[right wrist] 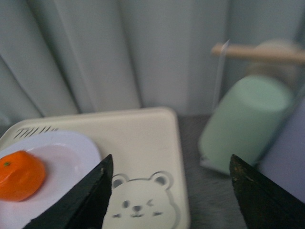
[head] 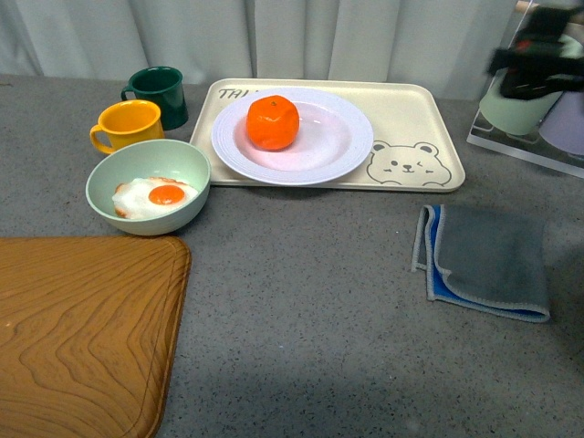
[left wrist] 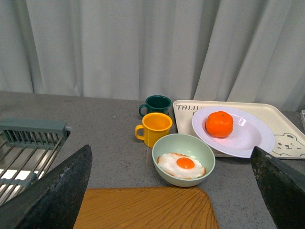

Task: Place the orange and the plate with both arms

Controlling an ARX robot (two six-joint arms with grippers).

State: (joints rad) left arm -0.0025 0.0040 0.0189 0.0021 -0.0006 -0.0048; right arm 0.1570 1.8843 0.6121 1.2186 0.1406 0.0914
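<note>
The orange (head: 272, 122) lies on the white ribbed plate (head: 338, 146), which rests on the cream bear tray (head: 420, 119) at the back of the table. My right gripper (head: 538, 59) is a dark blur high at the back right, above the cup rack. In its wrist view it (right wrist: 171, 160) is open and empty, over the tray's bear corner, with the orange (right wrist: 19, 174) and plate (right wrist: 66, 157) off to one side. My left gripper (left wrist: 171, 149) is open and empty, held back from the table, facing the bowl and mugs.
A pale green bowl (head: 187, 169) with a fried egg, a yellow mug (head: 130, 124) and a dark green mug (head: 160, 91) stand left of the tray. A wooden board (head: 82, 328) is at front left. A folded grey-blue cloth (head: 488, 260) lies at right. Upturned cups (head: 520, 109) stand at back right.
</note>
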